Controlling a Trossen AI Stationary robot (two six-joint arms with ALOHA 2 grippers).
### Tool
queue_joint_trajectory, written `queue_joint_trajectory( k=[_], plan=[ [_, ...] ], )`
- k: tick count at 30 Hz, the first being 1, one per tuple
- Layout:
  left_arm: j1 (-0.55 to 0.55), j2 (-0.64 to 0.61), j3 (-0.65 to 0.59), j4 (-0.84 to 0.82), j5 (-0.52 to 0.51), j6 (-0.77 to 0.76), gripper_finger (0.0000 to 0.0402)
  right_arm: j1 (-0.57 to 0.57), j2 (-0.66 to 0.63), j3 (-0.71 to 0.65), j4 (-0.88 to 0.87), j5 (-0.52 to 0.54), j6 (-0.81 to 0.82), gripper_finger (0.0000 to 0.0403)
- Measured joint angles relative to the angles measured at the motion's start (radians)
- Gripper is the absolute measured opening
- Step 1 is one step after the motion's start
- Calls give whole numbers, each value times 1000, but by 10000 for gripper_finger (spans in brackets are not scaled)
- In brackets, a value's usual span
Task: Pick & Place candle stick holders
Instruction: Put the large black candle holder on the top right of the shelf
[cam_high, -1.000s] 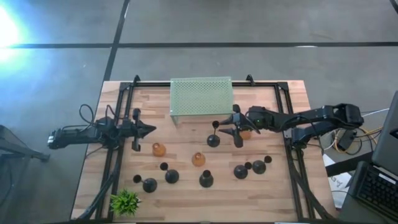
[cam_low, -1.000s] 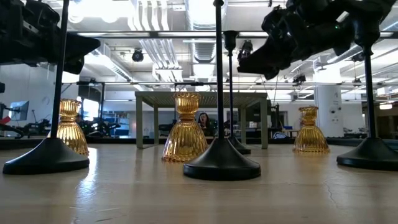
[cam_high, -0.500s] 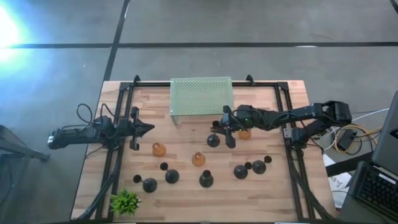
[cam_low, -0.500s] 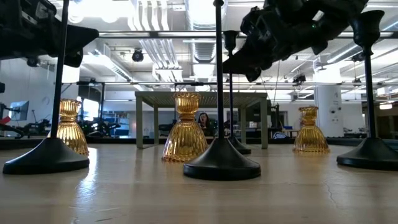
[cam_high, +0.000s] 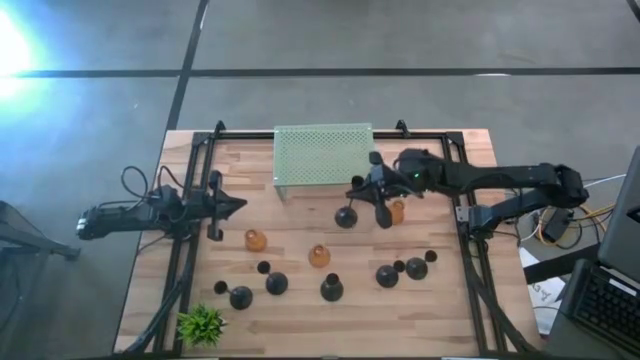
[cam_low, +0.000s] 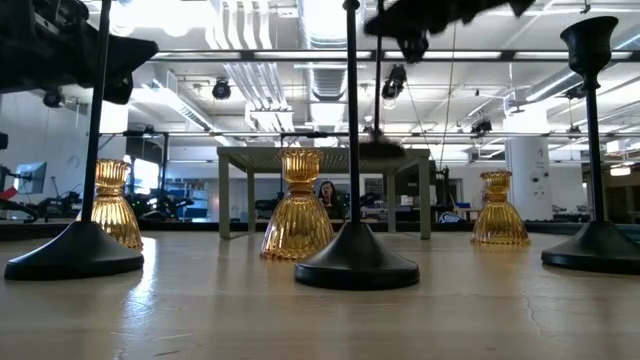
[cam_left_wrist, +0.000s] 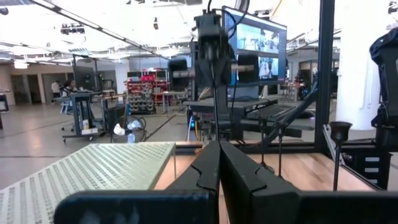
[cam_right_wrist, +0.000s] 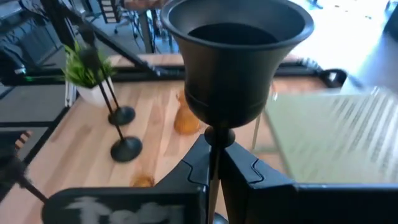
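Note:
My right gripper (cam_high: 357, 192) is shut on a tall thin black candle stick holder (cam_right_wrist: 239, 56), in front of the mint-green perforated stand (cam_high: 323, 155). The holder's round base (cam_low: 378, 150) hangs above the table. More tall black holders (cam_low: 352, 130) and amber glass ones (cam_high: 256, 240) (cam_high: 319, 256) (cam_high: 396, 211) stand on their bases on the wooden table (cam_high: 300, 225). My left gripper (cam_high: 243, 207) is shut on nothing, above the table's left part. My right gripper pinches the top of the stem (cam_right_wrist: 214, 138), just under the cup, between its two fingers. The fingers come level from the table's right side and lie across the stem. The holder hangs upright below them, its base lifted clear of the table.
A small leafy plant (cam_high: 202, 325) stands at the near left corner. A black frame (cam_high: 190, 250) runs along the table's sides. Several holders crowd the near half, and bare wood lies between my left gripper and the stand.
My right gripper has gone toward the table's left, shut on the tall holder's stem, then gone up and a little toward the far edge. The holder, which stood on the table, now hangs clear of it.

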Motion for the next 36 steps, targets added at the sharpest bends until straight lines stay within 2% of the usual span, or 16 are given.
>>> queue_joint_trajectory(
  k=[5,12,19,26,36],
  plan=[
    [0,4,18,1,-18,32,14,-40,26,192,-131,10,-104,10],
    [0,5,20,0,-70,50,14,-215,137,416,-237,18,-131,10],
    [0,5,19,-1,-77,74,14,-438,276,549,-267,-155,-58,9],
    [0,5,19,0,-79,78,14,-593,365,598,-277,-212,-57,9],
    [0,6,13,-1,-120,77,14,-647,418,596,-259,-216,-99,9]
  ],
)
